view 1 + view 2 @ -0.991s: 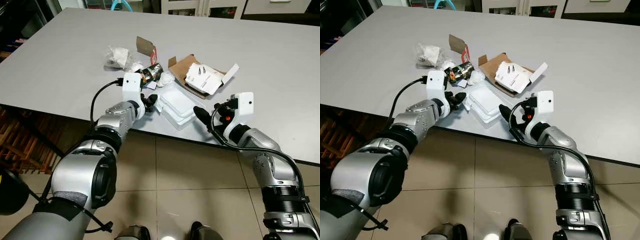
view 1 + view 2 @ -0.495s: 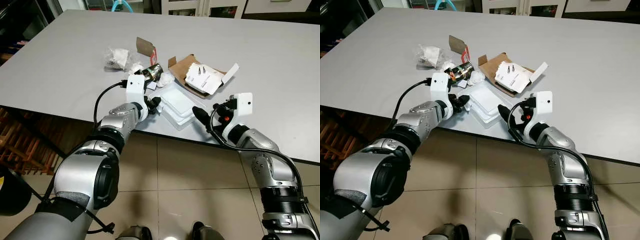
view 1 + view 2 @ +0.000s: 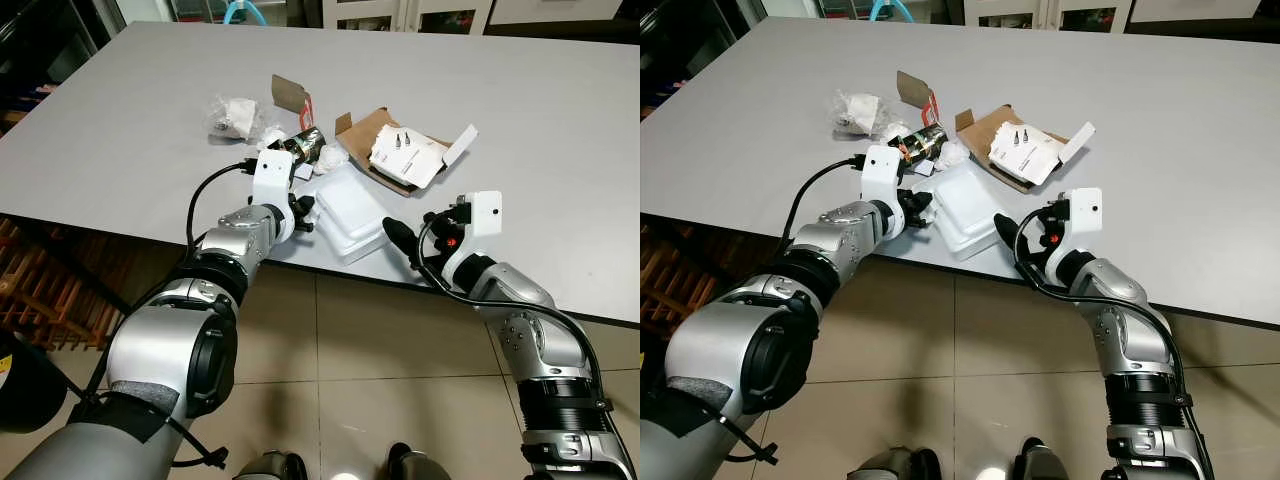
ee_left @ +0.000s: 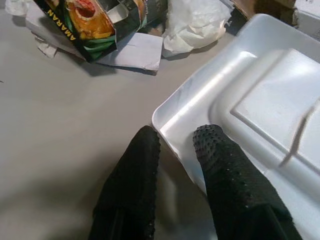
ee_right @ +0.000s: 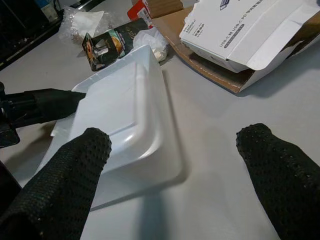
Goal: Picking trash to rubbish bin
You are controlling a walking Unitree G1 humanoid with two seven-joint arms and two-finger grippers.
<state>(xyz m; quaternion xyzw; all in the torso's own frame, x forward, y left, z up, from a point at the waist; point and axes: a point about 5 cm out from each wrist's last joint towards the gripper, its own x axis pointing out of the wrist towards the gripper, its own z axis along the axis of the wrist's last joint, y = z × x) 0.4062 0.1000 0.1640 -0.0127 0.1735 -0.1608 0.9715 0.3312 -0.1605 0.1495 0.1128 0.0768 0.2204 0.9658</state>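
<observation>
step: grasping white tray (image 3: 349, 207) | left gripper (image 4: 175, 145) open astride tray corner | right gripper (image 5: 172, 165) spread beside tray | next: lift toward bin

Silver arms, seemingly dimpled black fingers (image 4: 227, 165)

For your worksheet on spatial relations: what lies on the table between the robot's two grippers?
A white foam tray lies between the left gripper and the right gripper, seen in the left eye view.
</observation>
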